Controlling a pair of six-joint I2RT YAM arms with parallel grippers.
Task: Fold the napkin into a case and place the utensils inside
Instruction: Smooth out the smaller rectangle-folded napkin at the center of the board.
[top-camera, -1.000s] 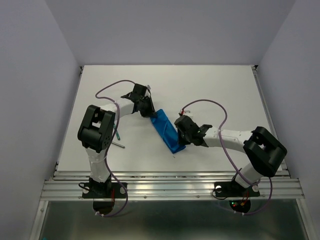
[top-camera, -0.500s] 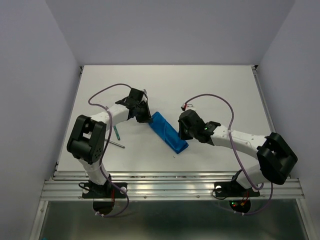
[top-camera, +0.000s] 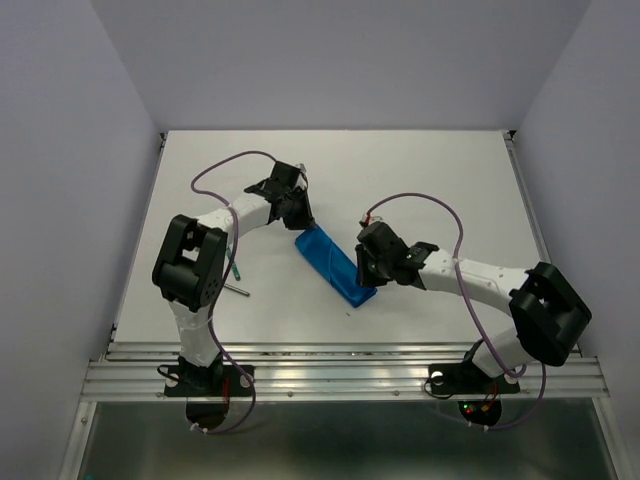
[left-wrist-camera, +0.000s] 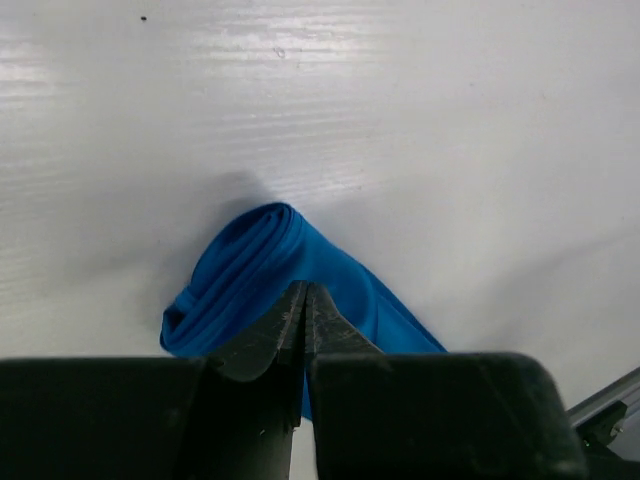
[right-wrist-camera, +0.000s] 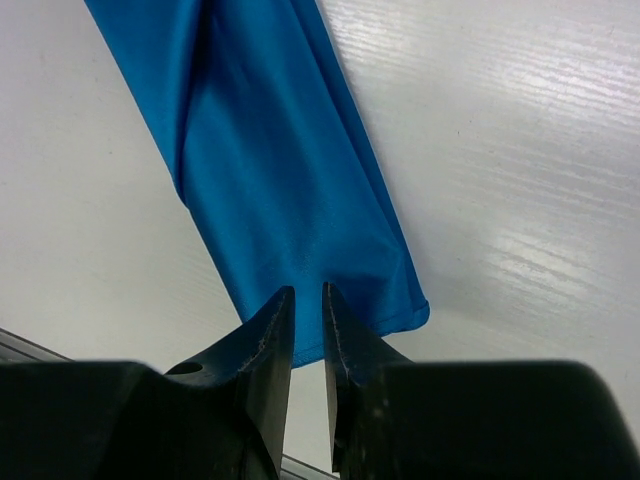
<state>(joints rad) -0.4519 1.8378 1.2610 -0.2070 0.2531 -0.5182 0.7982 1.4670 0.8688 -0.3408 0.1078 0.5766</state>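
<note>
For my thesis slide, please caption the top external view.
The left hand and the right hand at opposite ends of the folded napkin; the utensils lie beside the left arm.

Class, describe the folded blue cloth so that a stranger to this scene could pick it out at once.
Start with the white table and look near its middle. A narrow oblong case of layered cloth lies there on a diagonal. It is the only bright blue, soft thing; the utensils off to its left are thin and rigid.
</note>
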